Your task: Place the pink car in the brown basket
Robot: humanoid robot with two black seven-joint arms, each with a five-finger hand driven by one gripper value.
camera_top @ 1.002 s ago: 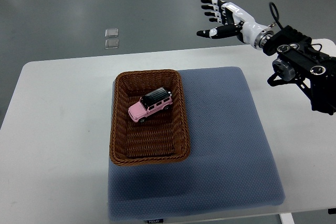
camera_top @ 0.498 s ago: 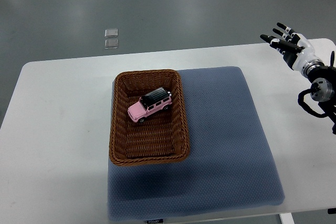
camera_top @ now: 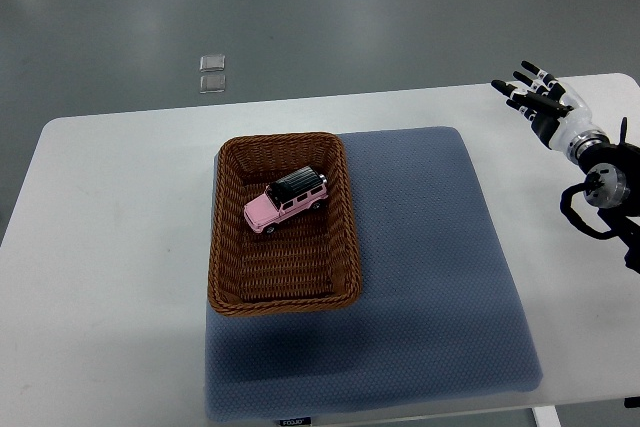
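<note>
The pink car (camera_top: 286,202), with a black roof, lies inside the brown wicker basket (camera_top: 227,247), in its upper half. The basket stands on the left part of a blue-grey mat (camera_top: 430,267). My right hand (camera_top: 537,99) is over the table's far right edge, well away from the basket, with its fingers spread and holding nothing. The left arm is out of view.
The white table (camera_top: 110,277) carries the mat and basket. Two small clear square pieces (camera_top: 211,73) lie on the grey floor beyond the table's far edge. A wooden corner shows at the top right.
My right hand has swung from above the table's far edge rightward and nearer to the right edge, staying open. The car and basket have not moved.
</note>
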